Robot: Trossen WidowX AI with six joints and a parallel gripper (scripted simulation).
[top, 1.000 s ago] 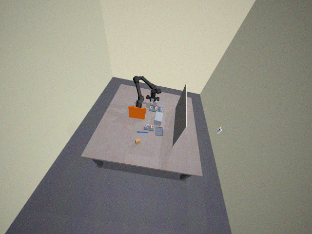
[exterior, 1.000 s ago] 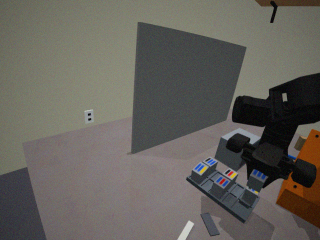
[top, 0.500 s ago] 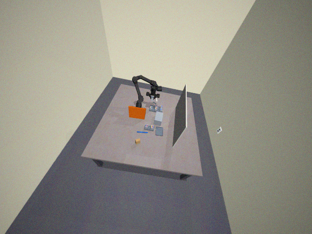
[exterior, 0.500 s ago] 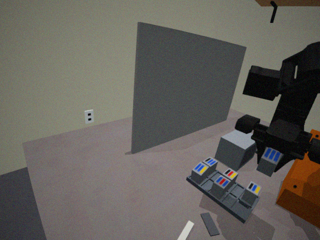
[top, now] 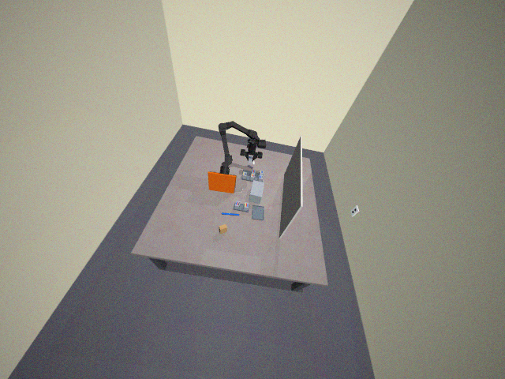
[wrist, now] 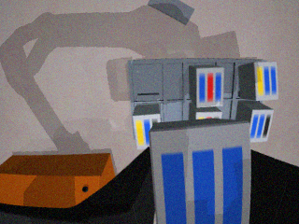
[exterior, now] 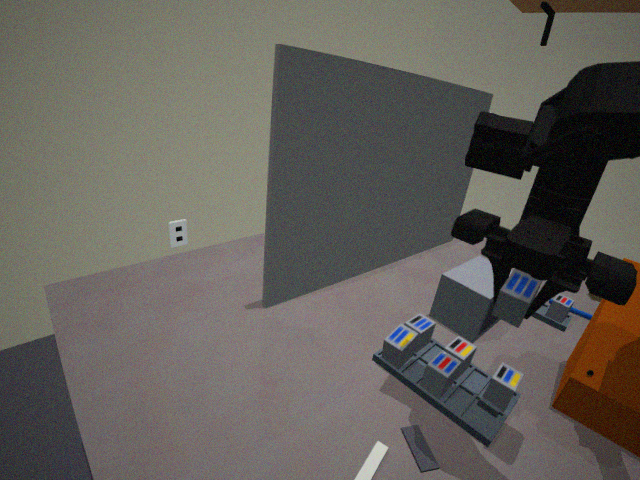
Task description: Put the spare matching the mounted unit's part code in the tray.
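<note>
My gripper [top: 252, 159] [exterior: 518, 302] is shut on a grey spare [exterior: 516, 289] [wrist: 200, 193] whose label shows three blue stripes. It holds the spare in the air above and behind a grey rack [top: 247, 174] [exterior: 478, 413] [wrist: 156, 81]. Several other spares with coloured stripe labels stand in that rack. The mounted unit [top: 256, 191] [exterior: 460, 302] is a plain grey box just beyond the rack; its back is hidden. The flat grey tray [top: 257, 212] lies further along the table, past the unit.
An orange box [top: 221, 181] [exterior: 604, 372] [wrist: 56, 181] stands by the arm's base. A tall grey panel [top: 291, 191] [exterior: 361, 170] stands to the side. A second small rack [top: 241, 206] [exterior: 558, 312], a blue pen [top: 230, 213], a tan cube [top: 222, 228], a dark flat piece [exterior: 419, 448] and a white strip [exterior: 372, 461] lie around.
</note>
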